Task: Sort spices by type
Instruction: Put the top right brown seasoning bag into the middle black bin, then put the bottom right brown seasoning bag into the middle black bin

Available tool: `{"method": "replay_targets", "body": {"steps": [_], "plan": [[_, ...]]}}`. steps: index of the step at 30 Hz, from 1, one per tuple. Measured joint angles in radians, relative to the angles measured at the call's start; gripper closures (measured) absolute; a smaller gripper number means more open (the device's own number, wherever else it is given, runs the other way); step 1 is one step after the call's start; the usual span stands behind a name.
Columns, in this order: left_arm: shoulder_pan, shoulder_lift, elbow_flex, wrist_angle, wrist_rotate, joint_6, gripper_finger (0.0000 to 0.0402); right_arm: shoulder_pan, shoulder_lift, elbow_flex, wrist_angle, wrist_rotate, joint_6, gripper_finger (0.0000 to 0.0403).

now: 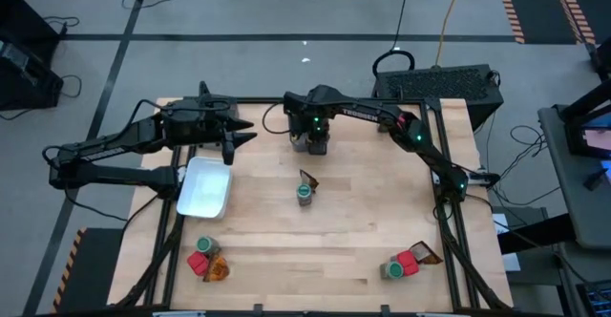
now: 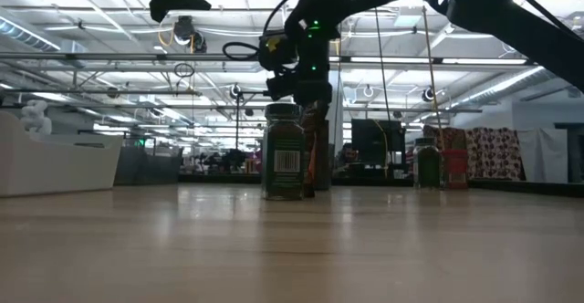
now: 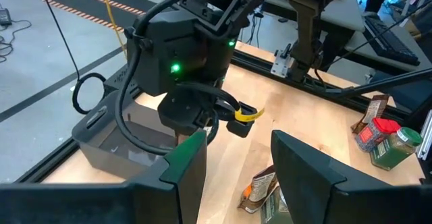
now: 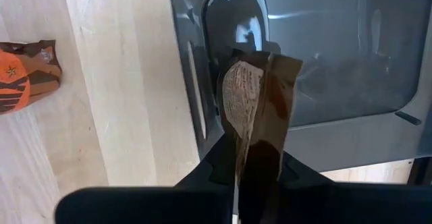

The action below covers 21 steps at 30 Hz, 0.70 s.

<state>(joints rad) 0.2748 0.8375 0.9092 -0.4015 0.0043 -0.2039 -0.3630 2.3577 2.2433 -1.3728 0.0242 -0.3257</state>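
Note:
My right gripper (image 4: 253,158) reaches to the table's far middle (image 1: 311,136) and is shut on a brown packet (image 4: 260,92) above a dark grey bin (image 4: 351,62). My left gripper (image 3: 236,163) hovers open at the far left (image 1: 243,137), above the white tray (image 1: 205,188), and touches nothing. At the table's middle a green-lidded jar (image 1: 304,195) stands with a brown-orange packet (image 1: 308,178) beside it. A red container (image 1: 199,261) and a packet (image 1: 216,271) lie near left. A jar (image 1: 392,270), a red container (image 1: 409,262) and a packet (image 1: 427,253) sit near right. My right gripper pinches the brown packet between its two fingers by one end (image 4: 260,146), coming from above and pointing down. The packet is lifted clear and reaches out past the fingertips over the grey bin's open inside. It looks folded or creased lengthwise.
The grey bin (image 3: 108,136) sits on the far side of the table, under the right arm's wrist (image 3: 182,55). The white tray lies on the left. A black frame (image 1: 449,221) runs along the table's edges. Bare wood lies between the three groups of spices.

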Motion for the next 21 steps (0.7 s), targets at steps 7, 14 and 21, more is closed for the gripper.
{"method": "replay_targets", "body": {"steps": [7, 14, 21], "plan": [[0.0, 0.0, 0.0, 0.0, 0.0, 0.0, 0.023, 0.001, -0.003, 0.005, -0.011, 0.0, -0.001, 0.0344], [0.0, 0.0, 0.0, 0.0, 0.0, 0.0, 0.023, 0.004, -0.012, 0.115, -0.058, 0.001, -0.009, 0.0313], [-0.001, 0.0, 0.0, -0.009, 0.005, 0.0, 0.023, 0.009, -0.111, 0.11, -0.046, -0.001, -0.016, 0.0296]]}}
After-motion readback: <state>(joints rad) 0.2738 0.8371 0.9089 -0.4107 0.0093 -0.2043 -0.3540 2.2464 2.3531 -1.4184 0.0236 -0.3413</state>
